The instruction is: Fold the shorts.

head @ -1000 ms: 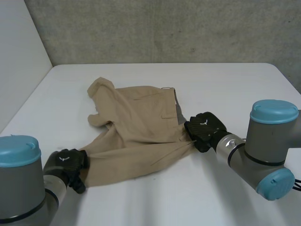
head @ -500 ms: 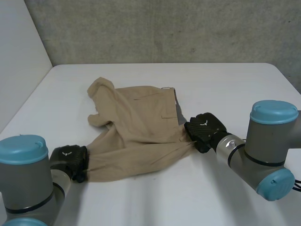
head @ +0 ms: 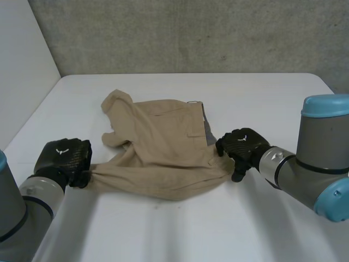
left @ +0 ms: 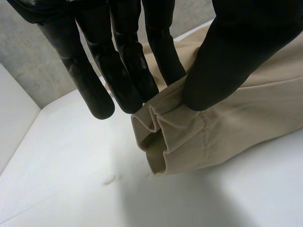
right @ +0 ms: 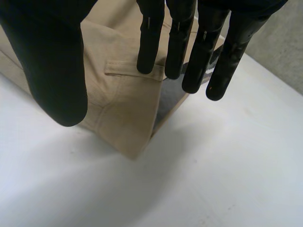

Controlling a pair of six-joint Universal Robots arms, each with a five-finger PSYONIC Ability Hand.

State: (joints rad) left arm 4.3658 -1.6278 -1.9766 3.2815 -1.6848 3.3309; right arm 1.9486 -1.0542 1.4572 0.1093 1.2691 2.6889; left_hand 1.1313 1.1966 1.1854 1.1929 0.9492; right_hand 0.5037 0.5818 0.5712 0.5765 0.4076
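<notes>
Tan shorts (head: 158, 147) lie crumpled on the white table (head: 218, 229), waistband toward the right, one leg bunched at the far left. My left hand (head: 64, 158) holds the near leg's hem at the shorts' left end. In the left wrist view its fingers (left: 123, 71) and thumb pinch the folded hem (left: 175, 132), lifted slightly off the table. My right hand (head: 242, 146) rests by the waistband's near right corner. In the right wrist view its fingers (right: 177, 38) are straight and spread from the thumb, hovering over the waistband corner (right: 128, 118) with nothing held.
A grey concrete wall (head: 191, 33) runs behind the table's far edge, and a white wall (head: 22, 82) stands at the left. Bare tabletop lies in front of the shorts and to their right.
My left hand has shut on the leg hem and lifted it, stretching the leg out. My right hand has opened and let go of the waistband corner.
</notes>
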